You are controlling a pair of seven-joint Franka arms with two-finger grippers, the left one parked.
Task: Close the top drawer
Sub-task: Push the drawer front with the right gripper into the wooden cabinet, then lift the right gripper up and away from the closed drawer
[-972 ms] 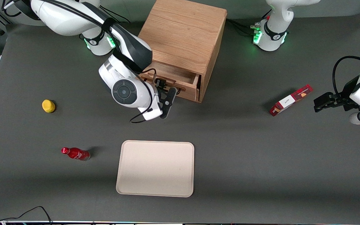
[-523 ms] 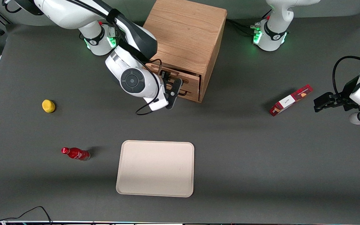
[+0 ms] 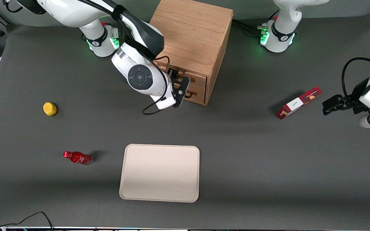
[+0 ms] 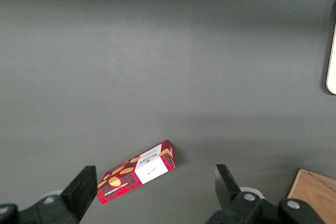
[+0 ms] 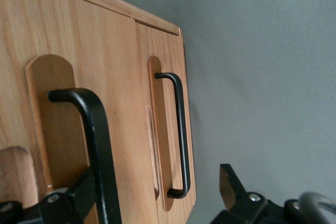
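The oak cabinet [image 3: 189, 38] stands at the table's back. Its top drawer [image 3: 198, 82] is pushed in, and none of its inside shows in the front view. In the right wrist view the top drawer's front [image 5: 113, 66] and its black bar handle [image 5: 97, 129] are very close, beside the lower drawer's handle [image 5: 180, 129]. My right gripper [image 3: 179, 89] is open, right in front of the drawer fronts. Its fingers straddle the top handle and part of the front [image 5: 152, 198]. It holds nothing.
A beige tray [image 3: 159, 172] lies nearer the front camera than the cabinet. A red bottle [image 3: 77, 158] and a yellow fruit [image 3: 49, 108] lie toward the working arm's end. A red biscuit box [image 3: 298, 102] lies toward the parked arm's end [image 4: 137, 171].
The top drawer stood open with its inside showing; it has slid into the cabinet as my gripper moved toward the cabinet against its front.
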